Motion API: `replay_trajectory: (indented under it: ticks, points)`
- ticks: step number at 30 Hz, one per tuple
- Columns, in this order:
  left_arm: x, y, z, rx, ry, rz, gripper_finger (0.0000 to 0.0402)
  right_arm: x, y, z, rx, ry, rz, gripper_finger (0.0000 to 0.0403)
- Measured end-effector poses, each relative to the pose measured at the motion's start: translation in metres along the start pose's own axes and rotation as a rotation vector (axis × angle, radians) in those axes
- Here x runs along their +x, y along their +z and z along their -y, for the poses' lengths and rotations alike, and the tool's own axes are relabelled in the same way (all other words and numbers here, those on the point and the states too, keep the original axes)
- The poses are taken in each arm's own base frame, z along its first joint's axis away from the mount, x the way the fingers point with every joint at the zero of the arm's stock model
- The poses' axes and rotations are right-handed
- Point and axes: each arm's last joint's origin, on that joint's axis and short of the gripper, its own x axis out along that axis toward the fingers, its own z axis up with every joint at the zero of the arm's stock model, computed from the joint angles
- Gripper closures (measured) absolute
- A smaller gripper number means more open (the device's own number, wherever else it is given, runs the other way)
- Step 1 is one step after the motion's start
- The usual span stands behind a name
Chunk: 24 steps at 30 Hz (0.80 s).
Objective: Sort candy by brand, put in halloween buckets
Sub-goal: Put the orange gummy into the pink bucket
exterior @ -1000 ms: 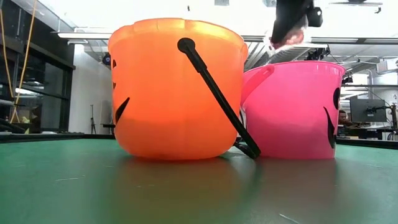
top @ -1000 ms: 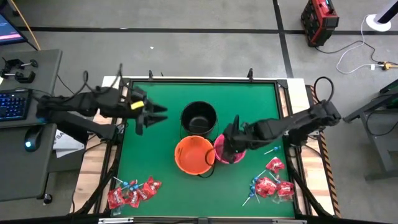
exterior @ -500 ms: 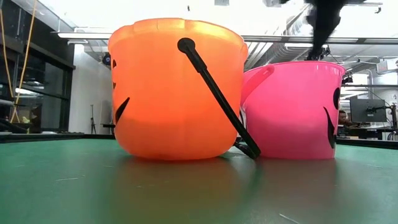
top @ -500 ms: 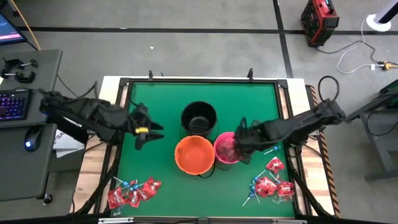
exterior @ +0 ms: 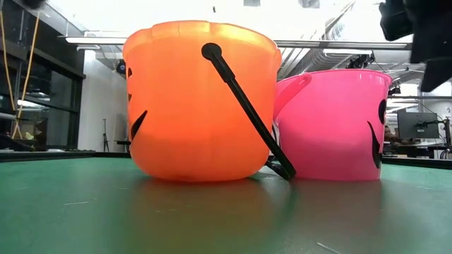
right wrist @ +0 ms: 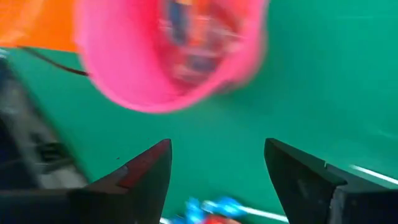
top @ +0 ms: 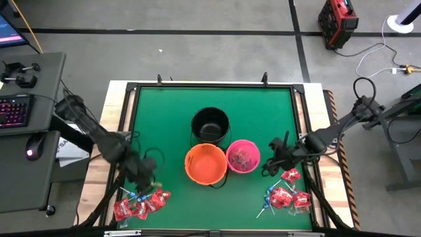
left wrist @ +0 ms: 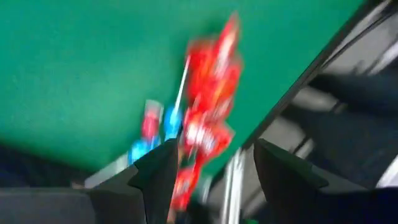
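Observation:
Three halloween buckets stand mid-table: black [top: 210, 124], orange [top: 206, 164] and pink [top: 243, 156], the pink one with candy inside [right wrist: 199, 37]. Red packets and blue lollipops lie in a left pile [top: 141, 201] and a right pile [top: 286, 194] near the front edge. My left gripper [top: 148, 176] hangs open just above the left pile, which shows past its fingers [left wrist: 208, 124]. My right gripper [top: 271, 163] is open and empty, right of the pink bucket and just on the far side of the right pile.
The green mat [top: 164, 112] has a raised black frame around it [top: 128, 131]. The three buckets touch one another at the centre. The orange bucket's black handle [exterior: 244, 106] hangs down its near side. Bare mat lies between the two piles.
My left gripper has swung from the table's left side toward the near edge, dropped and tipped down over the left pile. My right gripper has opened over the pink bucket, let go of the red piece it held, then moved toward the right pile.

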Motion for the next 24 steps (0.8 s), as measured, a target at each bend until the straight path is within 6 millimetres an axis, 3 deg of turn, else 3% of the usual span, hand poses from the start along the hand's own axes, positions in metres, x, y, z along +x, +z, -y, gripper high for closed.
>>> replay_trajectory:
  ticks: [5, 9, 19, 24]
  points:
    - [0.045, -0.023, 0.005, -0.117, 0.138, -0.238, 0.0199, 0.022, 0.0, -0.004, 0.005, 0.144, 0.035, 0.0153]
    - [0.07, -0.03, 0.01, -0.113, 0.195, -0.265, 0.0199, 0.029, 0.003, -0.005, -0.012, 0.138, 0.04, 0.0153]
    - [0.111, -0.028, 0.015, -0.058, 0.266, -0.271, 0.02, 0.031, 0.006, -0.005, -0.013, 0.135, 0.035, 0.0153]
    - [0.125, -0.028, 0.012, -0.051, 0.327, -0.276, 0.022, 0.031, 0.006, -0.005, -0.007, 0.137, 0.035, 0.0153]
